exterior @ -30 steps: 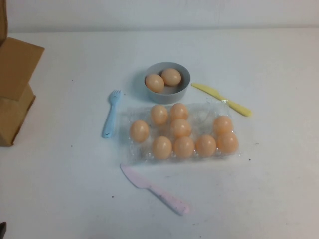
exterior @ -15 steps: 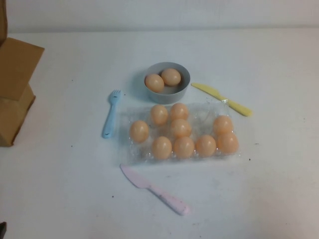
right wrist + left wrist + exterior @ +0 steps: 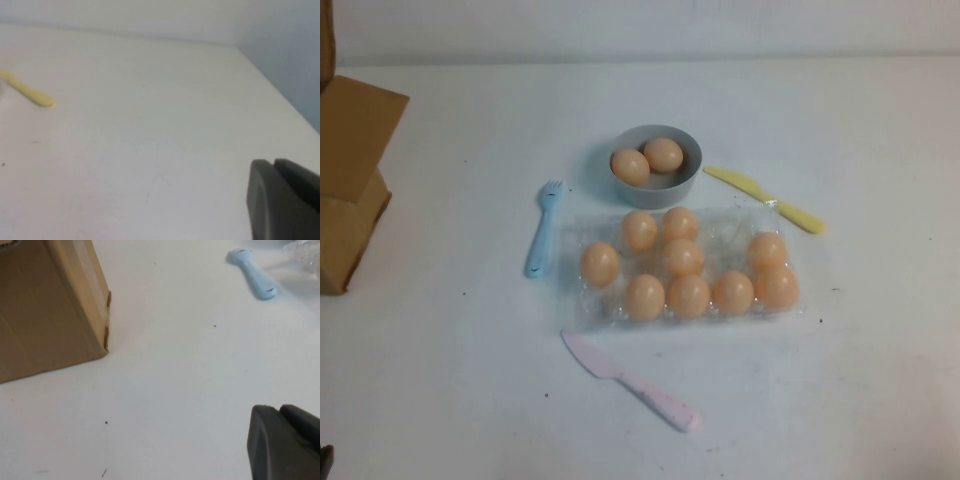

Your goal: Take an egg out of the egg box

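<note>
The egg box point(image 3: 725, 236), a clear plastic tray, lies mid-table and holds several orange-tan eggs; one egg point(image 3: 600, 263) sits alone at its left end. A corner of the egg box point(image 3: 306, 252) shows in the left wrist view. Neither gripper is near the tray. My left gripper point(image 3: 279, 410) is shut and empty, low over bare table near the cardboard box. My right gripper point(image 3: 274, 163) is also shut and empty, over bare table far to the right of the tray.
A grey-blue bowl point(image 3: 687, 187) with two eggs stands just behind the tray. Beside the tray lie a blue fork point(image 3: 544, 228) on the left, a yellow knife point(image 3: 765, 199) at back right and a pink knife point(image 3: 630, 380) in front. A brown cardboard box point(image 3: 350, 170) stands far left.
</note>
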Tool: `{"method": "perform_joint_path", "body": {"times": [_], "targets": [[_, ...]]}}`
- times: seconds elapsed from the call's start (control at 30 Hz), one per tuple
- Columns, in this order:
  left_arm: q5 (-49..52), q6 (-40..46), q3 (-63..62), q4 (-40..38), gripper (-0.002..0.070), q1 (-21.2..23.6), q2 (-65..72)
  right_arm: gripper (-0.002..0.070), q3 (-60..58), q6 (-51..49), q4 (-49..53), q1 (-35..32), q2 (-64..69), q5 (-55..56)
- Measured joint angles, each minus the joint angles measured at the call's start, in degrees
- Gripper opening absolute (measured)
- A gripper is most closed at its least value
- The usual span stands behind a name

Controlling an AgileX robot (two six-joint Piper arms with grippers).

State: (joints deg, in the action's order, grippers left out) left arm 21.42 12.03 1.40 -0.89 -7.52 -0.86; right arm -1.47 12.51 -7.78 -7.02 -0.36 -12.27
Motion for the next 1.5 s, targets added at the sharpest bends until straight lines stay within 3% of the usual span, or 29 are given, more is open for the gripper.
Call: {"method": "perform_joint_path", "body": {"times": [0.2, 0.57, 1.5], "targets": [[0.00, 0.00, 0.00, 0.00, -0.0004, 0.00, 0.00, -0.0016, 0.00, -1.71, 1.34, 0.19, -0.03, -7.44], [0.00, 0.00, 0.00, 0.00, -0.0004, 0.00, 0.00, -0.0016, 0.00, -2.01, 1.48, 7.70, -0.03, -8.27], [0.00, 0.00, 0.00, 0.00, -0.0004, 0.00, 0.00, -0.0016, 0.00, -2.01, 1.12, 7.92, -0.03, -8.27]]}}
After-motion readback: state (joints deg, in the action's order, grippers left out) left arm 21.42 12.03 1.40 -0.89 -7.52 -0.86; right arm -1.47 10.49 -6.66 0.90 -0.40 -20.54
